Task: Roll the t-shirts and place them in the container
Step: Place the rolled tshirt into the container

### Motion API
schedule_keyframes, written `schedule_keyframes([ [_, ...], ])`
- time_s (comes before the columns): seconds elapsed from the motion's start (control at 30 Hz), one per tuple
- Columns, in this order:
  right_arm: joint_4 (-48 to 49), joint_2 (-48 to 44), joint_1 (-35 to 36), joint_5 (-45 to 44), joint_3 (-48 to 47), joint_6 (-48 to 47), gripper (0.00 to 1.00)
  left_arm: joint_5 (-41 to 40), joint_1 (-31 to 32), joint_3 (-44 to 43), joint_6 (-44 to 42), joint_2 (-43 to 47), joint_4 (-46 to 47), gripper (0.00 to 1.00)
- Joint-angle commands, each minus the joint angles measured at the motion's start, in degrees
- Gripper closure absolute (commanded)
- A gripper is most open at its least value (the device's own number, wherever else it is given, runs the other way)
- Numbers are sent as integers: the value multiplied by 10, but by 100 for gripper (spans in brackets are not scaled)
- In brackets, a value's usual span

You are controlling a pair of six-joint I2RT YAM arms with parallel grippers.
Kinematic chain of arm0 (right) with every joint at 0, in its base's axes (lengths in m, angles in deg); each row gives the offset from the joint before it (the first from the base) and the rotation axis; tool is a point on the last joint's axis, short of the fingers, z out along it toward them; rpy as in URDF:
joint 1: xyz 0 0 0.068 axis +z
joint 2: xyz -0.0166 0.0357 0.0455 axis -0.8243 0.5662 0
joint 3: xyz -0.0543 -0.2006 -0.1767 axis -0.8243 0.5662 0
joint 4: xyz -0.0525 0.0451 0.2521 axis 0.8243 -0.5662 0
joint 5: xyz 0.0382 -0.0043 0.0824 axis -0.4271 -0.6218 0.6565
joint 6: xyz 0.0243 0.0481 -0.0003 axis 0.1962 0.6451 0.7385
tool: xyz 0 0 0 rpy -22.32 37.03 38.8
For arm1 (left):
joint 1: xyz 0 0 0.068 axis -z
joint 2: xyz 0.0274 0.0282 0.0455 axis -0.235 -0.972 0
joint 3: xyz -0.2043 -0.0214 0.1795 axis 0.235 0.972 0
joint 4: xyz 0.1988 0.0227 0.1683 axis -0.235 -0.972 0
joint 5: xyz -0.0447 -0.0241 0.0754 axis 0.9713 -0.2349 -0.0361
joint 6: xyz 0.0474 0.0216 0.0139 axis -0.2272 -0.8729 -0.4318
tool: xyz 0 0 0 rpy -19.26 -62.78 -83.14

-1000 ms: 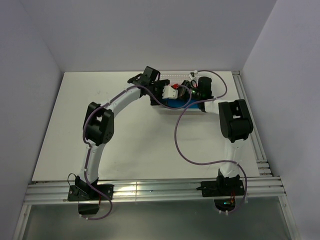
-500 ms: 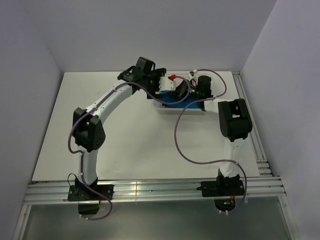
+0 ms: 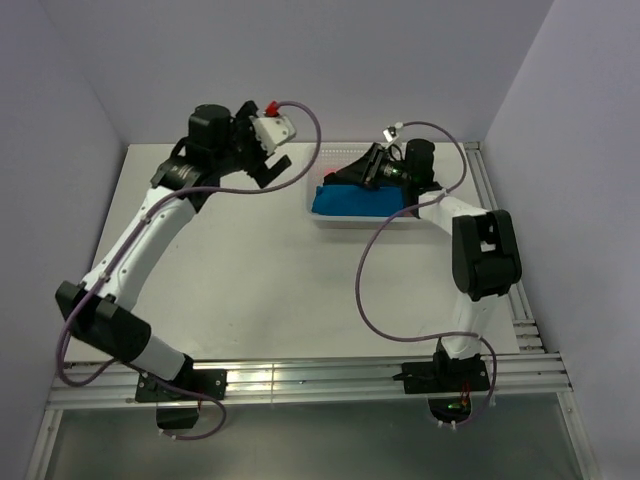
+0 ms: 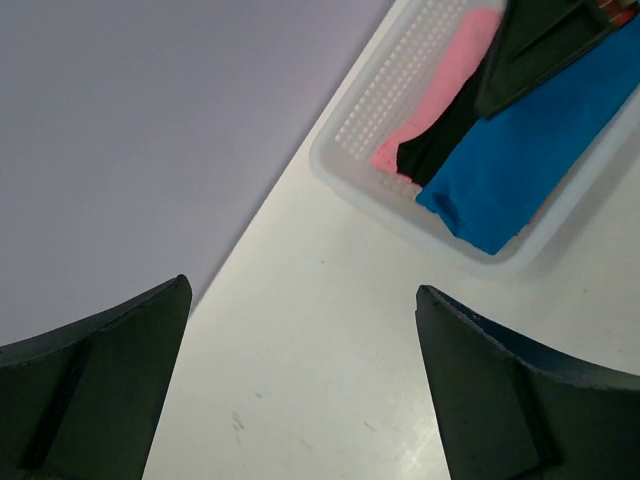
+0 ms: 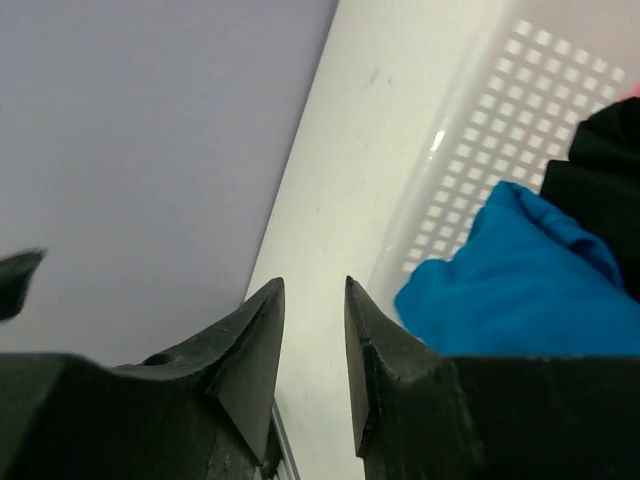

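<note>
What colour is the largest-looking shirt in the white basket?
The t-shirt is bright blue, clearest in the left wrist view.

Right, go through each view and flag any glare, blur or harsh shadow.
Top external: even soft light, faint shadows, a glare streak on the near rails. Left wrist: the basket and t-shirts read sharp, its own fingers dark and soft-edged. Right wrist: fingers loom large and slightly blurred, blue t-shirt soft.

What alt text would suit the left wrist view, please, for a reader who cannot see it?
A white mesh basket at upper right holds a pink t-shirt, a black t-shirt and a blue t-shirt side by side. The open left pincer frames the table; a lavender wall fills the left.
</note>
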Motion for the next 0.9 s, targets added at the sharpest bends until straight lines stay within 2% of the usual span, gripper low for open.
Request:
schedule_keyframes([
  [0.0,15,-83,-15,10,29,-35,61,4,-45,67,98,78,61,0],
  [0.2,-51,-249,-24,-68,128,-146,44,12,-113,227,186,196,143,1],
  [0.37,-86,-365,-24,-132,224,-195,38,48,-158,318,231,250,139,1],
  [0.5,-74,-489,-23,-174,313,-214,16,69,-199,391,261,301,172,0],
  [0.57,-76,-533,-23,-202,362,-223,12,56,-211,436,266,319,185,0],
  [0.6,-81,-576,-23,-223,377,-225,4,52,-213,463,274,338,201,1],
  [0.63,-85,-596,-22,-253,392,-227,2,44,-216,475,283,347,210,1],
  [0.87,-157,-725,-22,-354,488,-222,0,-18,-223,557,327,374,232,0],
])
